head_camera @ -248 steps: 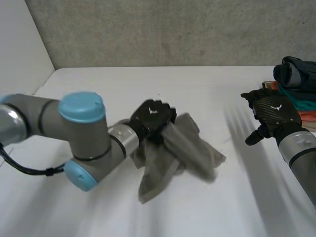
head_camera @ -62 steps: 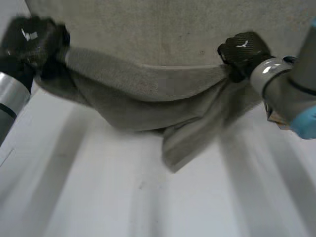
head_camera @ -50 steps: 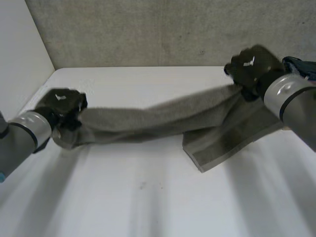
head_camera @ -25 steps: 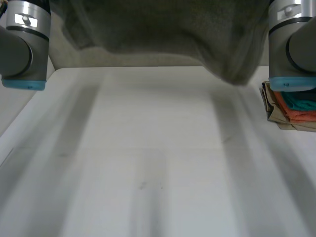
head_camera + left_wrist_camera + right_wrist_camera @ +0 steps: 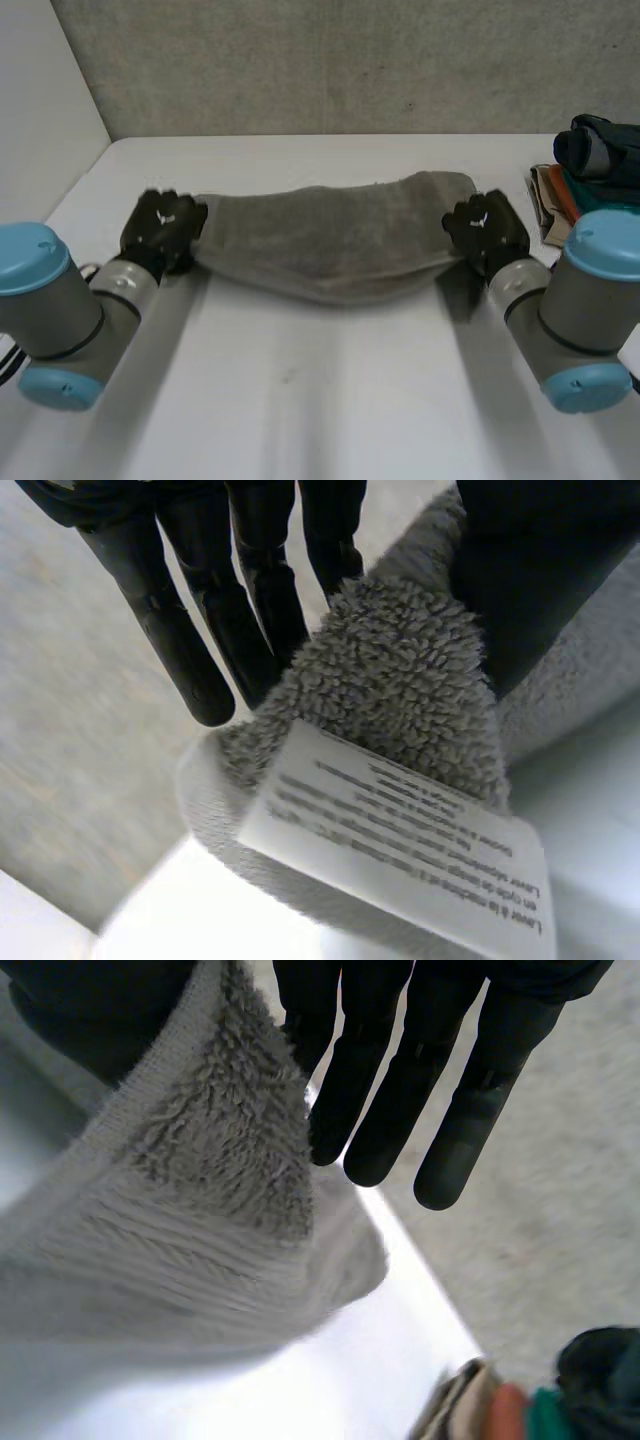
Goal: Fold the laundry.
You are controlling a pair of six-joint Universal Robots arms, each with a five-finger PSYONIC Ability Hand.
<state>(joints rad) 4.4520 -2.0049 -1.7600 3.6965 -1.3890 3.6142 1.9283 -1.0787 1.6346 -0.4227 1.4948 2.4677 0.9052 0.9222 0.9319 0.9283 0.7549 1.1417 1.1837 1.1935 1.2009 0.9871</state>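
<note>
Grey terry towel (image 5: 330, 240), stretched between both hands over white surface (image 5: 330, 400). Left hand (image 5: 165, 225) fingers (image 5: 262, 600) clamped on its labelled corner; right hand (image 5: 487, 228) fingers (image 5: 375, 1090) clamped on the opposite corner.

A white care label (image 5: 395, 852) on the grey towel (image 5: 400, 690), just beside the left robot hand (image 5: 250, 580), carries several lines of small black print, upside down and too blurred to read. It and the right robot hand (image 5: 485, 228) each bear a small white mark on the back.
</note>
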